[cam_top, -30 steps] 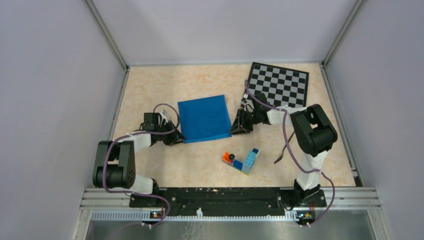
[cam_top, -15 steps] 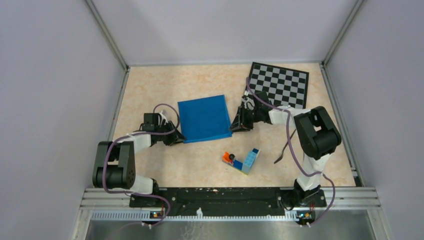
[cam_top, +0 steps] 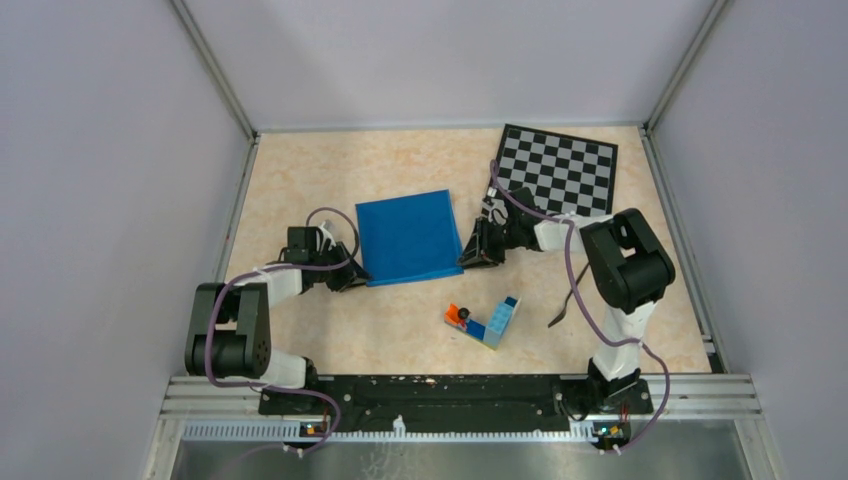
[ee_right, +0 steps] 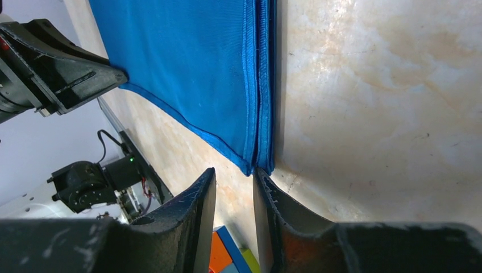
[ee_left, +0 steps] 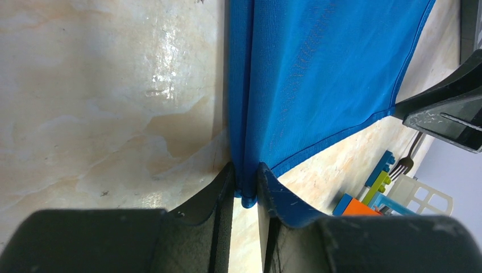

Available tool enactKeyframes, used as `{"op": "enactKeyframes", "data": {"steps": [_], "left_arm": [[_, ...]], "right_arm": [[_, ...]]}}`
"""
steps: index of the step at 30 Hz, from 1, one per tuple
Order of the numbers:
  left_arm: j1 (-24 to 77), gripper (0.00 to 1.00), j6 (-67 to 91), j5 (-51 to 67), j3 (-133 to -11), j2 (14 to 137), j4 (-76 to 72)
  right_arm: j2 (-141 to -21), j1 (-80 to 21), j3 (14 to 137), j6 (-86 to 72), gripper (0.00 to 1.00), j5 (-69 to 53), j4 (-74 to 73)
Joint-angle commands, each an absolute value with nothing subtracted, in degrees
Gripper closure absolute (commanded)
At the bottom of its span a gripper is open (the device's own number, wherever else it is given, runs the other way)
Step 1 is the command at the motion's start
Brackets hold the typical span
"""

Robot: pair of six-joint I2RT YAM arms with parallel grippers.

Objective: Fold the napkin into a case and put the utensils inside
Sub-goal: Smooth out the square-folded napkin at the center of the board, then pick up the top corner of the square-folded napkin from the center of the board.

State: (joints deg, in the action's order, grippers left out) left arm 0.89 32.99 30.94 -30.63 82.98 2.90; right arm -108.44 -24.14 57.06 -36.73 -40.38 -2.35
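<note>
The blue napkin [cam_top: 408, 237] lies folded and flat in the middle of the table. My left gripper [cam_top: 357, 279] sits low at its near left corner. In the left wrist view the left gripper [ee_left: 245, 177] is shut on that corner of the napkin [ee_left: 318, 74], with cloth pinched between the fingertips. My right gripper [cam_top: 468, 259] is at the near right corner. Seen from the right wrist, the right gripper [ee_right: 233, 173] is open with a narrow gap, and the corner of the napkin [ee_right: 187, 68] lies partly between the fingertips. A dark fork [cam_top: 566, 301] lies near the right arm.
A block of coloured toy bricks [cam_top: 485, 321] lies just in front of the napkin. A chessboard [cam_top: 560, 170] lies at the back right. Metal frame rails and grey walls close in the table on three sides.
The right arm's elbow swung slightly right and back. The right jaws have narrowed a little. The left gripper and the napkin have stayed in place.
</note>
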Motion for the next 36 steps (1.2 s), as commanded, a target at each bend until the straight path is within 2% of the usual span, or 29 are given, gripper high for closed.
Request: {"op": "enactKeyframes", "data": {"steps": [1,14,28,31,36], "left_arm": [[1.5,0.73,31.8,27.7,-28.6,83.1,5.4],[2.4,0.74,32.4,27.4,-28.3,83.2,4.9],[2.6,0.74,32.3,27.4,-28.4,81.8,5.7],[2.6,0.74,32.2,27.0,-28.4,81.1,6.1],[2.7,0.74,32.2,27.1,-28.4,81.0,6.2]], "right_arm": [[-108.3,-24.1,56.9,-36.8,0.69,-40.7,-0.4],[-108.5,-24.2,56.0,-40.9,0.7,-43.4,5.1],[-108.7,-24.1,57.5,-38.9,0.87,-39.8,2.0],[-109.1,-24.2,57.5,-39.0,0.8,-39.7,2.0],[-109.9,-24.2,57.6,-39.1,0.78,-39.6,2.1]]}}
